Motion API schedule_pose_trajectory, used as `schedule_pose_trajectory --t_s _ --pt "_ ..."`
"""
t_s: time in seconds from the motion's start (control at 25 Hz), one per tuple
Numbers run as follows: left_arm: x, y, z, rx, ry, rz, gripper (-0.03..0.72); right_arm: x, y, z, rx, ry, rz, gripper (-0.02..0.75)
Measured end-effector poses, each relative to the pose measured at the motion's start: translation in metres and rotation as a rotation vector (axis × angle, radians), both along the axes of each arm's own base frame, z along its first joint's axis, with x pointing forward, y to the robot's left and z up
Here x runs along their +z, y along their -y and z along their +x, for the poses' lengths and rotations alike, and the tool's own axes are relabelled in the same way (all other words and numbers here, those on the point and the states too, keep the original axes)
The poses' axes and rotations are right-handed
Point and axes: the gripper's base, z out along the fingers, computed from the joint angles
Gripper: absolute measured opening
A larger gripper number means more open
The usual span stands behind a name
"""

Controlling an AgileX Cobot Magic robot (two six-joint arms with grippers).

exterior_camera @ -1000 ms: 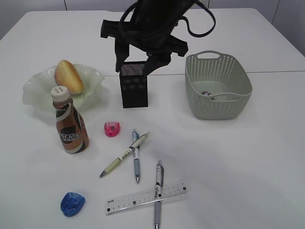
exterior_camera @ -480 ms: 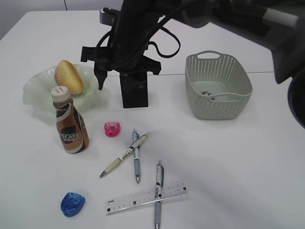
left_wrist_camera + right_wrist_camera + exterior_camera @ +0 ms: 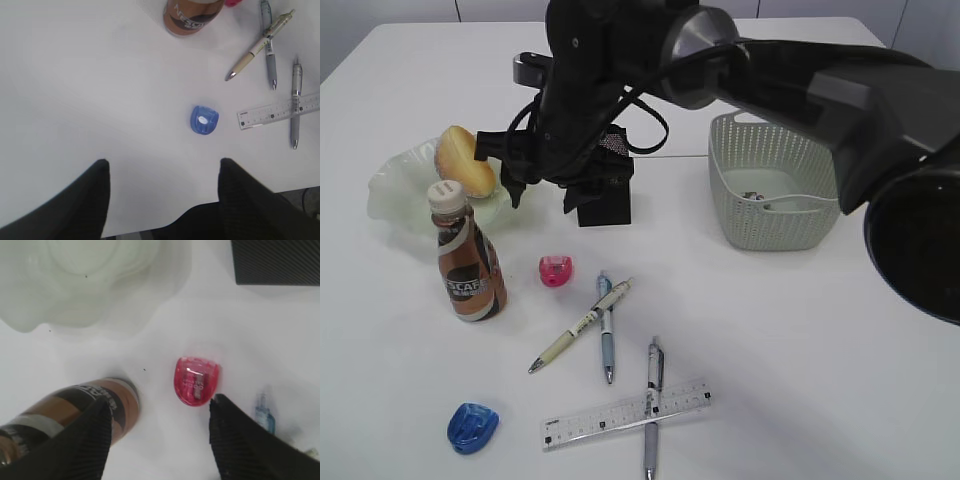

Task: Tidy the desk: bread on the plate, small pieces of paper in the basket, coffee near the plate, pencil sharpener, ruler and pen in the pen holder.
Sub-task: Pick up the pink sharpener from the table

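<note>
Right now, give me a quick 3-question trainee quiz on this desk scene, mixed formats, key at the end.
1. True or false: the bread already lies on the plate.
2. Multiple choice: the pink sharpener sits nearest to which thing? A) the basket B) the coffee C) the ruler
3. Fill in: one pen lies across the ____.

Key:
1. True.
2. B. In the right wrist view the sharpener lies beside the bottle, under the open right gripper.
3. Ruler.
</note>
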Motion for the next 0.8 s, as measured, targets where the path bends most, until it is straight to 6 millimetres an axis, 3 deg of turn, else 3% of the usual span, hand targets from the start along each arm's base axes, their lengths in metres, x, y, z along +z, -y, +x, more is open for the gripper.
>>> schedule_pose_trajectory --t_s 0.2,0.56,0.8 --pt "0.0 0.0 -0.001 -0.003 -0.011 0.0 0.496 -0.003 -0.012 -0.002 0.003 0.077 -0.016 0.457" --pt "0.0 0.0 -0.001 -0.003 -0.013 0.0 0.496 -0.04 -0.016 0.002 0.003 0.052 -0.095 0.458" --pt "-0.001 0.0 -0.001 -0.004 -0.015 0.0 0.496 -0.05 -0.019 0.001 0.01 0.041 -0.111 0.458"
